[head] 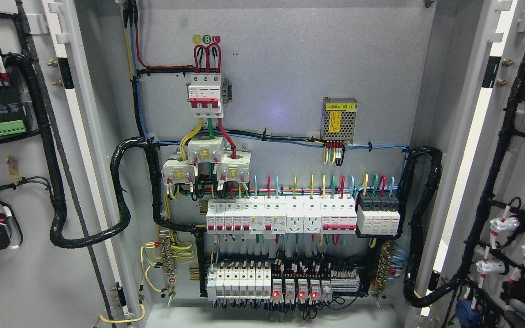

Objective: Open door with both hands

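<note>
Already both doors, left door (25,182) and right door (517,182), stand wide beside the breaker panel (280,218) (no robot hand visible, state unknowable); avoid snagging cables.

Nothing of the robot's own body to be seen from the head view. Left hand and right hand both outside the frame, along with the arms behind them. No colour, shape, cable, screw or marking to be told.
</note>
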{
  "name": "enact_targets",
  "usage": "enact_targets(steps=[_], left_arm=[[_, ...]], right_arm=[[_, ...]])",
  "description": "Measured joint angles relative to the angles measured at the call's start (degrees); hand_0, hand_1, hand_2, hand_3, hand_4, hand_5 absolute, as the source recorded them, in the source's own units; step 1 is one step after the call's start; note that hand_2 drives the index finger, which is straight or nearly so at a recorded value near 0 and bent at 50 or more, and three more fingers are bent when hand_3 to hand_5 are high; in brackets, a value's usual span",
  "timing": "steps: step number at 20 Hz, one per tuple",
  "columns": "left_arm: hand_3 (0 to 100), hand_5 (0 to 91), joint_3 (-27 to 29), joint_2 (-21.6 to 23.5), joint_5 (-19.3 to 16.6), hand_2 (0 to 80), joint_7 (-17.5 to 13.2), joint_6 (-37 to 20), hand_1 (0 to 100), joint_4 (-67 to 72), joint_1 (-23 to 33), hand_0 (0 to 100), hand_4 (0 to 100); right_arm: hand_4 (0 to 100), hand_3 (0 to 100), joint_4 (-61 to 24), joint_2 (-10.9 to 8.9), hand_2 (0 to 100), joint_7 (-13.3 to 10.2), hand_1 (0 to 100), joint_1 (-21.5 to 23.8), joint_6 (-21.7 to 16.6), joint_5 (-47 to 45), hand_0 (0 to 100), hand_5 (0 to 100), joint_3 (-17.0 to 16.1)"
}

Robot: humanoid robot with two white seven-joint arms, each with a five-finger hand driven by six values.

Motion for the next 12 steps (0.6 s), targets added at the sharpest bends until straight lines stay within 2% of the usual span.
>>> enact_targets(steps=[12], left_arm=[[0, 0.0, 0.6, 0.5, 0.0, 0.0, 0.0, -0.7, 0, -6.3, 7.3, 0, 0]], right_arm=[[0, 0, 1.4, 3.26, 0, 0.0, 0, 0.5, 0.1, -0.1, 0, 0, -4.6]])
